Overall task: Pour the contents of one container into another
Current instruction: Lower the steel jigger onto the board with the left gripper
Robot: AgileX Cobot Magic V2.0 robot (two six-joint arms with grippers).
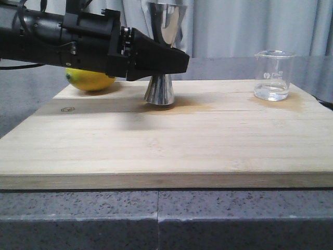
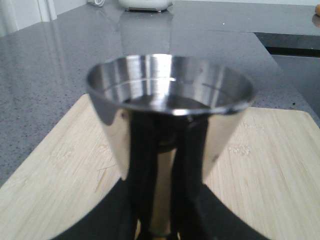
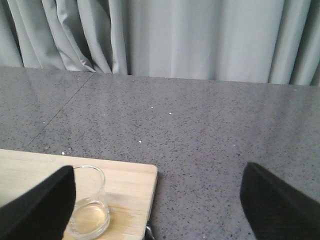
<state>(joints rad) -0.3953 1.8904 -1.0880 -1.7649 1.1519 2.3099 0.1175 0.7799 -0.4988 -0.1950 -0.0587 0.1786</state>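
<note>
Front view: a wide wooden board (image 1: 166, 140) is seen lying on a grey speckled counter (image 1: 156, 219). Past the bare near part of the board, the shiny steel jigger (image 1: 163, 73) is seen standing upright toward the back of the board, left of the middle. The left claw (image 1: 174, 61) is closed around the thin middle of the jigger, reached in from the left side. A yellow lemon (image 1: 89, 79) is half hidden behind the black arm, at the back left of the board. The glass beaker (image 1: 273, 75) is set at the back right of the board, well apart from the jigger, with a little clear water in its bottom. A grey curtain (image 1: 250, 26) is hung at the very back.

From the left wrist, the wide open cup of the jigger (image 2: 167, 107) is seen close up, held between two black fingers (image 2: 142, 165).

From the right wrist, the right claw (image 3: 152, 205) is spread wide open with nothing in it, off to the side of the beaker (image 3: 89, 207) at the board's corner.
</note>
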